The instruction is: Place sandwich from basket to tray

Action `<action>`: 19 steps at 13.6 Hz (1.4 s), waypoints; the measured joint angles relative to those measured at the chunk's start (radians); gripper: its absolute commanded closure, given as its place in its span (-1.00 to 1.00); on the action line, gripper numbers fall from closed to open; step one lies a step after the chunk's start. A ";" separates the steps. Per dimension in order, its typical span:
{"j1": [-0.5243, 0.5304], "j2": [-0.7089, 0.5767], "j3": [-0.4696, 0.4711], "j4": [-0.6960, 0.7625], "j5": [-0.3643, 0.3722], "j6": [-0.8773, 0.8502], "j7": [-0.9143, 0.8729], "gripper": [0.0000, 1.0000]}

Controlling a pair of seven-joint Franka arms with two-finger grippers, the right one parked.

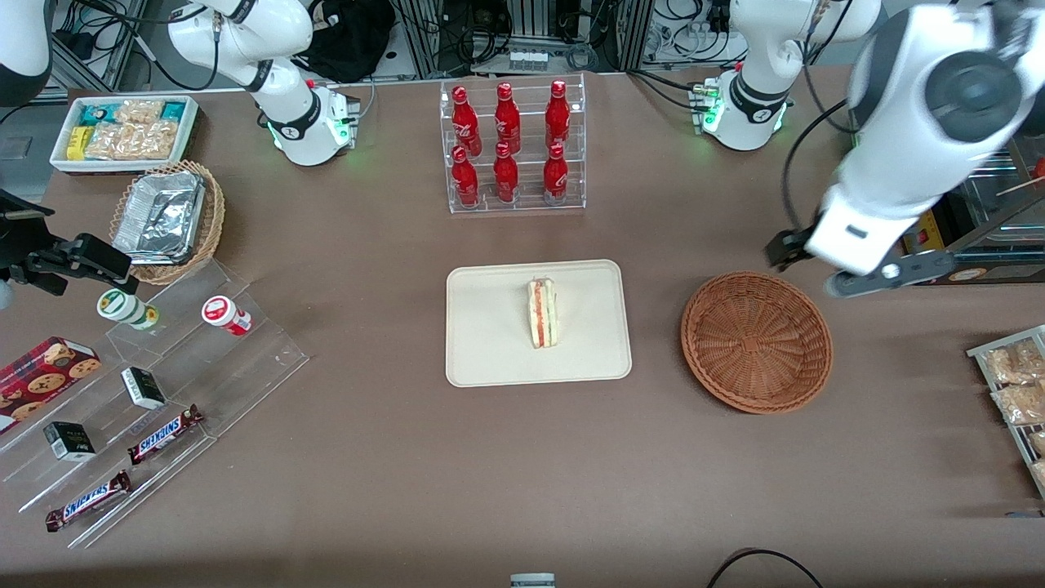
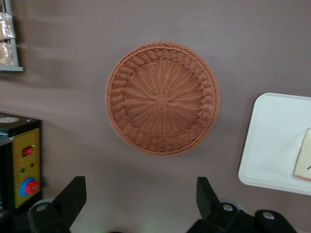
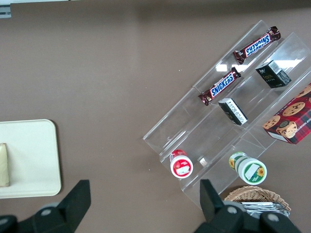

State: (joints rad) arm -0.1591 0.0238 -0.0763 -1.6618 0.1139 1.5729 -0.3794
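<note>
Sandwich point(image 1: 542, 313) lying on the cream tray point(image 1: 490, 359), well apart from the pincer point(image 2: 141, 196), which is hovering wide open and empty above the table near the wicker basket point(image 2: 163, 98).

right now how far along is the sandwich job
Done, by the look of it: the sandwich lies on the tray, and the basket holds nothing. Nothing is in hand: the gripper is open, raised above the table beside the basket. Nothing looks left to move.
</note>
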 measured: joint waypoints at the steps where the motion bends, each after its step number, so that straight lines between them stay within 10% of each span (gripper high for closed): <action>1: 0.024 -0.023 0.000 -0.007 0.000 -0.011 0.043 -1.00; 19: 0.180 -0.024 -0.009 0.093 -0.070 -0.034 0.306 -1.00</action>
State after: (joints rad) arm 0.0212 0.0002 -0.0852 -1.5693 0.0437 1.5388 -0.0737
